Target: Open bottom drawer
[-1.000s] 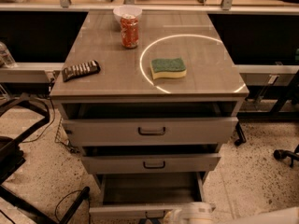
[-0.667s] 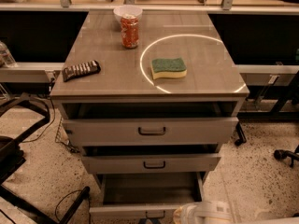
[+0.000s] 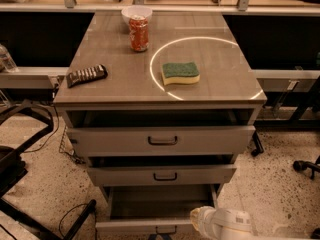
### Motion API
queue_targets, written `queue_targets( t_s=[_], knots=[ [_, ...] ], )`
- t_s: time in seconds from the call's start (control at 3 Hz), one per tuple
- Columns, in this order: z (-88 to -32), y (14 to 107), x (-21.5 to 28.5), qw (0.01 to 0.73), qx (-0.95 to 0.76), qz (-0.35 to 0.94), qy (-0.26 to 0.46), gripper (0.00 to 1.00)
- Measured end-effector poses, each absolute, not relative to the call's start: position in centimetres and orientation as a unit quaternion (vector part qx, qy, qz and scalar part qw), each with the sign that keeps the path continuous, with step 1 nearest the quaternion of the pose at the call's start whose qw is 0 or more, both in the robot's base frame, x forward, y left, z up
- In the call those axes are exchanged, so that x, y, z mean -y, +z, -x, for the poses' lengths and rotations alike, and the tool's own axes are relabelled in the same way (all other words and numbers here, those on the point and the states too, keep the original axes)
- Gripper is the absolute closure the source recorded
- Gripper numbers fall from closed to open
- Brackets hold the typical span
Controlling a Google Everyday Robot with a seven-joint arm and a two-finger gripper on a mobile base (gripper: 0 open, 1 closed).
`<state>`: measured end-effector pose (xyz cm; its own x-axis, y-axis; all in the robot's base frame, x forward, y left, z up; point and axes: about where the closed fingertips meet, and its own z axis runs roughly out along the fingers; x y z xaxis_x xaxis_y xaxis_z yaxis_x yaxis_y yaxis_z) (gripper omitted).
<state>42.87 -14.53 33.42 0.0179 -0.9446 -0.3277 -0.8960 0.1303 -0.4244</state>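
Since the earlier frames the white gripper [image 3: 204,222] has slid a little to the right along the bottom edge. It now sits lower right of centre, just beside the right end of the bottom drawer's front. Whether its grip is spread or closed I cannot tell, since it is partly cut off by the frame edge. The bottom drawer [image 3: 160,205] is at the lower centre of the frame, pulled out further than the two above it. Its plain grey inside is exposed, and its small dark handle [image 3: 162,230] is just visible at the bottom edge. Above it the middle drawer [image 3: 200,175] stands partly out, and above that the top drawer [image 3: 110,141], the widest, is also partly out with a dark gap over it. On the desk [image 3: 120,91] a green and yellow sponge [image 3: 180,73] lies inside a bright ring of light [image 3: 151,70], right of centre. A red soda can [image 3: 139,33] stands upright towards the back, just in front of a white bowl [image 3: 136,13]. A dark snack bar [image 3: 86,75] lies near the left edge, well apart from the sponge. A black frame [image 3: 22,149] stands on the speckled floor [image 3: 280,194] at the lower left, and a chair caster [image 3: 301,165] shows at the right edge.
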Motion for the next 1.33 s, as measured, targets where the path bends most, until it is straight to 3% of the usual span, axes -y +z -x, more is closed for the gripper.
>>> queue_targets(
  t_s=[0.67,1.33],
  knots=[
    [-47.3,30.1,13.8,0.243,-0.711,0.649,-0.12,1.0],
    [-53.3,23.5,12.7,0.228,-0.724,0.638,-0.126,1.0]
  ],
)
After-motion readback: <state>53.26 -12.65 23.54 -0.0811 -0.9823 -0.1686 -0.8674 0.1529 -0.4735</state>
